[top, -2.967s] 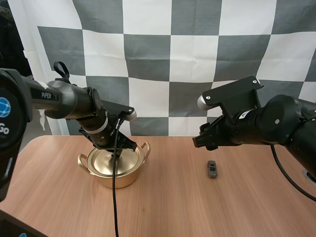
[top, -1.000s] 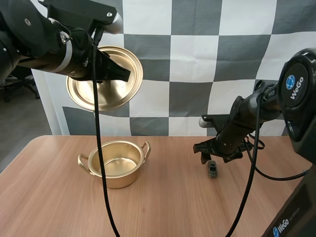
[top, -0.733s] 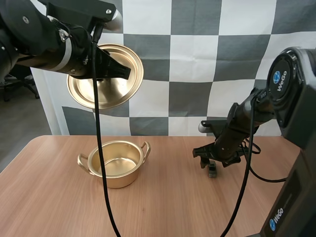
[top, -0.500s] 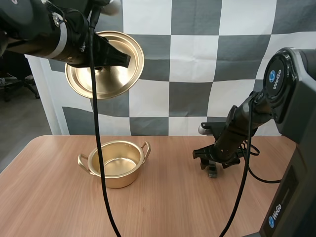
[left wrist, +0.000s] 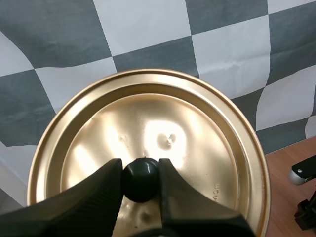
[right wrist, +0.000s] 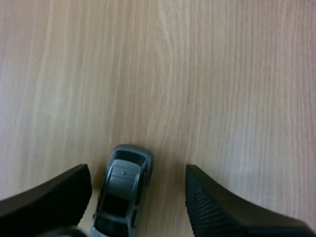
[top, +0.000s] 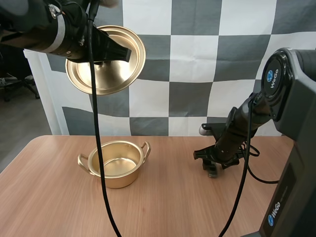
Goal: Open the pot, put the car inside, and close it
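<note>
The pot (top: 118, 180) stands open on the left half of the table (top: 173, 207), toward its far edge, and its gold inside is bare, with nothing in it. Its lid (top: 111, 69) hangs tilted high above it, held by the left gripper (left wrist: 140, 173), whose two fingers pinch the black knob (left wrist: 140, 181) between them. The car (right wrist: 121, 197) sits on the right half of the table, also nearer the far edge and well apart from the pot. The right gripper (right wrist: 138, 170) is down at the surface with its fingers spread, one on each side of the car; bare wood shows between the car and one finger, while the other finger is just beside it. Three seconds ago the lid lay on the pot with the left gripper at it, and the right gripper hung in the air away from the car; over the last half second the lid has risen slightly and the right gripper has hardly shifted
</note>
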Robot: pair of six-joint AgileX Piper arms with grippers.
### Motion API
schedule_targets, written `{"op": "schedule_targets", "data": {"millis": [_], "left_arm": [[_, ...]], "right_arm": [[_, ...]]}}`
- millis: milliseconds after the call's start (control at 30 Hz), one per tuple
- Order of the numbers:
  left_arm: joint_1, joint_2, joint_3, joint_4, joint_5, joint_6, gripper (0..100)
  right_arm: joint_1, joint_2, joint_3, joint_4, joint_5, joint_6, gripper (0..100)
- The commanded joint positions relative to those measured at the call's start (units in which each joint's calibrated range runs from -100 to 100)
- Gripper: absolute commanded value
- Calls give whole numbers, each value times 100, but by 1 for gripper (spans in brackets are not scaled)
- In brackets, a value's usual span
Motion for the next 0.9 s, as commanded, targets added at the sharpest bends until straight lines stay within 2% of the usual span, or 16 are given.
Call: {"op": "schedule_targets", "data": {"millis": [0,100,133,333,533,667,867], "left_arm": [[0,1,0,5,-2,-3,0],[0,1,0,5,5,-3,0],[0,-13,0,5,21,-3,0],[0,-322,-111,142,10,-3,0],[0,-644,-877,326,914,-3,0],[0,-818,-1651,419,1597,-3,0],[0,-1054,-2789,1184,1602,-117,0]], "right_arm": [[-5,14,2,9,96,-6,55],[-5,14,2,9,254,-6,5],[-5,14,2,9,274,-6,0],[-5,-179,2,-2,274,-6,0],[87,-906,-220,49,640,-170,0],[323,-1513,-551,58,1176,-291,0],[947,-2264,-1005,58,1670,-305,0]]}}
